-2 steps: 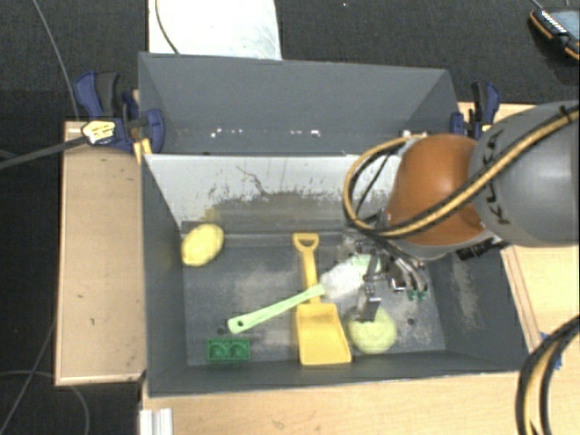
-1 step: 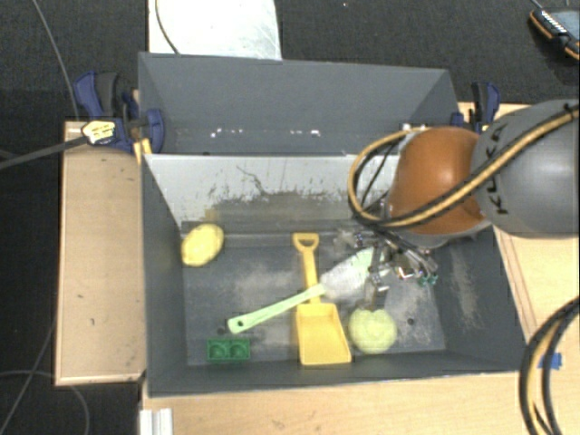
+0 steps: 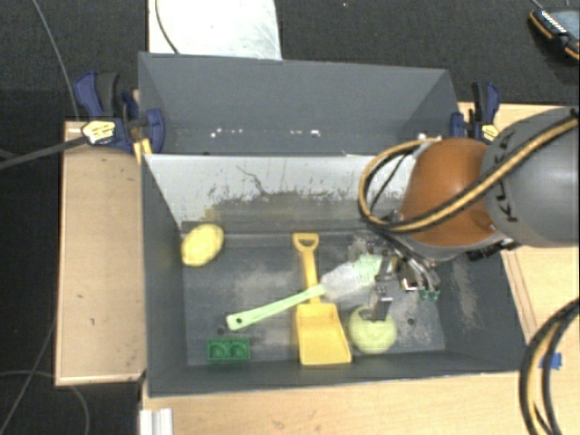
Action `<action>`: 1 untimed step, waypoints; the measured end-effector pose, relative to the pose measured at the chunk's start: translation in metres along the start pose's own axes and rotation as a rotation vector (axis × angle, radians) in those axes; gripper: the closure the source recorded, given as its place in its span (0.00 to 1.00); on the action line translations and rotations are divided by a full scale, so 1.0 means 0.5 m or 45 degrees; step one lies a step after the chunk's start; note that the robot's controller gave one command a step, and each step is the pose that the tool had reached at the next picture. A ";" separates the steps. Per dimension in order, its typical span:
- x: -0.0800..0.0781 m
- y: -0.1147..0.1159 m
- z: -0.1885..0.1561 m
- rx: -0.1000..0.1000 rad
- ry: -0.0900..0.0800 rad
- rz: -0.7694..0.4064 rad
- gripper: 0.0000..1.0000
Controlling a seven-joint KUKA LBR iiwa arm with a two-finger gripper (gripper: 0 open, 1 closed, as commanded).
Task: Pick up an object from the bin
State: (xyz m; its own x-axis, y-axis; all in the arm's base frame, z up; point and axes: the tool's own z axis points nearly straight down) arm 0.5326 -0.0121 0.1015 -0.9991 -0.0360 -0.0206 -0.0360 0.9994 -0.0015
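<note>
My gripper (image 3: 381,299) hangs low in the bin's right half, reaching in from the right. Directly below it, near the front wall, lies a pale green round fruit (image 3: 372,335), and the gripper's lower end stands right over the fruit's top. A light green dish brush (image 3: 299,301) lies slantwise across the floor. Its white bristle head (image 3: 350,279) is right beside the gripper's left side. A yellow toy shovel (image 3: 319,333) lies just left of the fruit, with its handle pointing toward the back.
A yellow lemon-shaped thing (image 3: 201,244) rests by the left wall at the back. A dark green toy brick (image 3: 227,349) sits in the front left corner. The arm's orange cover and cables hang over the bin's right back part.
</note>
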 end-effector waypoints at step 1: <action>-0.011 0.000 0.008 0.000 -0.009 -0.073 0.00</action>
State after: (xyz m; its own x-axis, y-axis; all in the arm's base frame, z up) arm 0.5383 -0.0120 0.0974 -0.9953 -0.0932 -0.0275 -0.0931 0.9957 -0.0032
